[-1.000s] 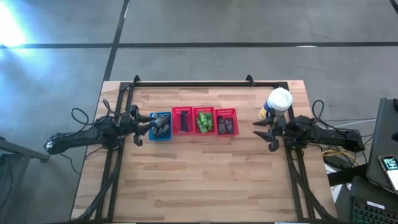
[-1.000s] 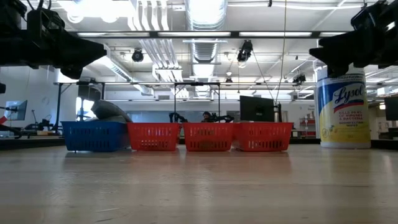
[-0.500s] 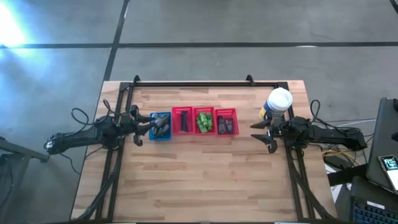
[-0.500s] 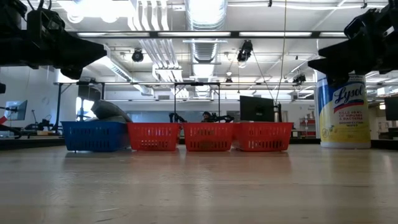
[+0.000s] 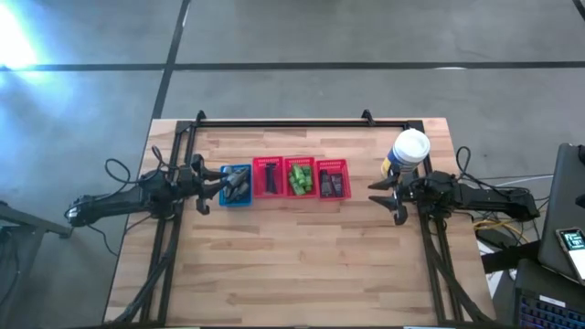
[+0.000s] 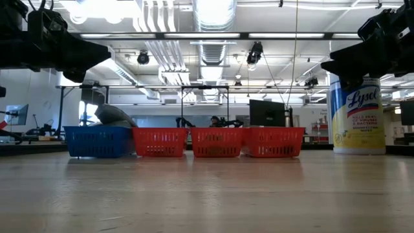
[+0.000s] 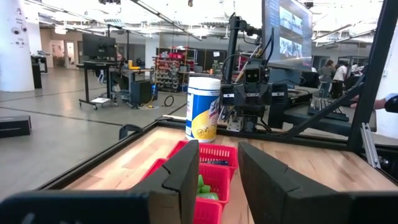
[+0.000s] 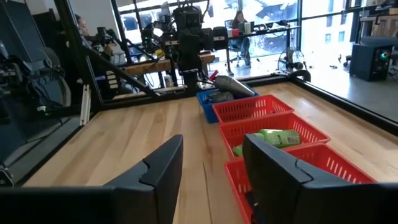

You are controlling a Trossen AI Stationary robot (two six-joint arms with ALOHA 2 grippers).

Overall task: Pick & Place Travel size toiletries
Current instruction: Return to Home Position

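Wooden table [image 5: 302, 265] first: four baskets [image 5: 300, 177] run left to right nearer its back edge, a white tub [image 5: 410, 149] by the right edge. Left gripper [image 7: 219, 149] hangs just beside the blue basket [image 5: 236, 185], right gripper [image 8: 213, 142] farther off; both partly open, empty. Toiletries [image 5: 299, 178] lie inside the baskets, between them.

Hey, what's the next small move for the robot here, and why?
Probably draw the right gripper back toward its base and rest it: both it and the left gripper are open and empty, and the green bottles and other items sit inside the baskets.
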